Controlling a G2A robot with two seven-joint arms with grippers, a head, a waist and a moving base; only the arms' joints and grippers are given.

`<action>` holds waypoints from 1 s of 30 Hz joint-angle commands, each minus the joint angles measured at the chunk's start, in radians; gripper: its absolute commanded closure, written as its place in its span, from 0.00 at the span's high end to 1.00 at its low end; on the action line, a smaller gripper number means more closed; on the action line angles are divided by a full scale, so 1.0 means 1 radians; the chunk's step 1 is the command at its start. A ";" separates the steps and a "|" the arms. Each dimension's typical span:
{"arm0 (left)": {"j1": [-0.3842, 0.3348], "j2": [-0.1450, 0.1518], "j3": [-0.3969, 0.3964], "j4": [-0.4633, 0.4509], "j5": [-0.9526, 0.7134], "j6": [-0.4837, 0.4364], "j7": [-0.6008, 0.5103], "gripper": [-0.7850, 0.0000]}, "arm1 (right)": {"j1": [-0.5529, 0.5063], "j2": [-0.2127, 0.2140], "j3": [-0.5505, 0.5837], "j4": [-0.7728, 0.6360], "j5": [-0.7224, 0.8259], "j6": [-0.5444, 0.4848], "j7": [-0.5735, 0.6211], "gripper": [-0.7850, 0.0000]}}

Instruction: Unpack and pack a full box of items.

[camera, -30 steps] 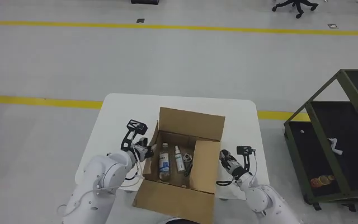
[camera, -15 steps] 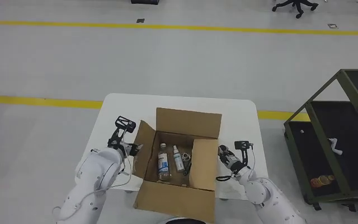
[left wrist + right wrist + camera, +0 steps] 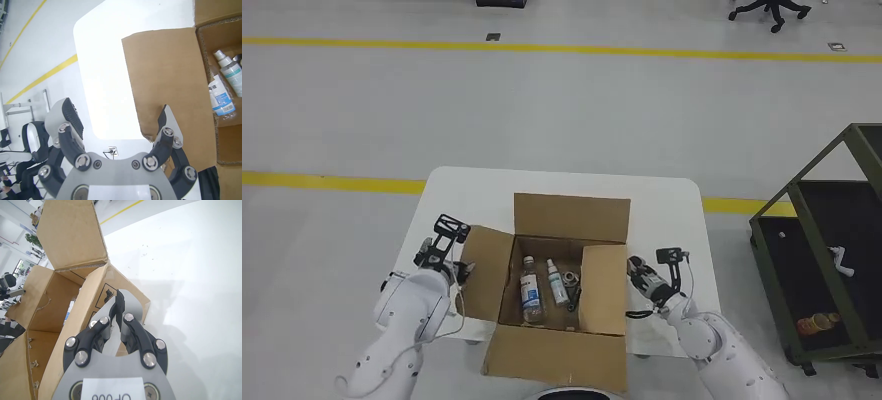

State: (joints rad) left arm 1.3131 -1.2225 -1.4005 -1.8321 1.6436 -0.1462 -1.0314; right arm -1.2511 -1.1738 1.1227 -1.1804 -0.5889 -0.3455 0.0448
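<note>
White table [image 3: 672, 200] bears the box [image 3: 572, 215]; left gripper [image 3: 115, 103] gapes, right gripper [image 3: 119, 294] pinches a side flap [image 3: 98, 285].

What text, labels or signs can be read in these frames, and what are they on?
Clear bottle label: blue print and a barcode, too small to read.
Spray bottle label: teal print, too small to read.
Cardboard box wall: black framed handling symbols, partly behind the right gripper; no words.
Tag on that gripper's mount: upside down, cut off at the picture's edge; not readable whole.
</note>
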 commanded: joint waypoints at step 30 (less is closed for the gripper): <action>0.025 -0.013 0.054 0.101 0.108 0.012 0.022 1.00 | -0.027 -0.011 0.026 -0.022 -0.007 -0.006 0.033 0.00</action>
State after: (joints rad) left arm 1.3365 -1.2352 -1.3478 -1.7342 1.7507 -0.1362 -1.0095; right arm -1.2796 -1.1841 1.1489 -1.2030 -0.5960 -0.3509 0.0768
